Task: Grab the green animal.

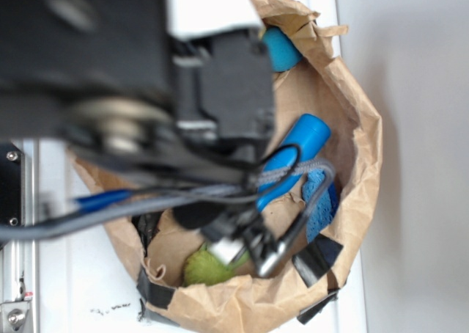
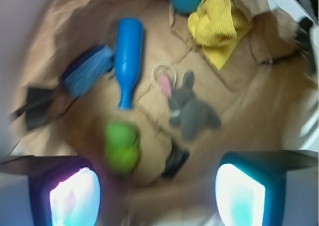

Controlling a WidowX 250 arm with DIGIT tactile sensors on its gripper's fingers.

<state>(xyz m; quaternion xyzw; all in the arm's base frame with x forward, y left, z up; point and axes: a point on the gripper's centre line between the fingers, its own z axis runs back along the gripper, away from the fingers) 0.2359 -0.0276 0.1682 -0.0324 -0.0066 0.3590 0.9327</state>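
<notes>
Our gripper (image 2: 158,196), jaws spread w/ nothing held, could drift right & nab the bunny (image 2: 192,111) vs. the green animal (image 2: 121,147).

Robot arm (image 1: 146,105) (blurred) over paper bag (image 1: 359,127); blue bottle (image 1: 293,157), green animal (image 1: 201,268) inside.

light: bright, even | exterior: arm (image 1: 146,91) blurred at upper left | wrist: blurred mainly toward edges, finger pads (image 2: 75,201) glaring along bottom

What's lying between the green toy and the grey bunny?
A small black object, going by the wrist view; it sits between the green toy and the bunny.
</notes>
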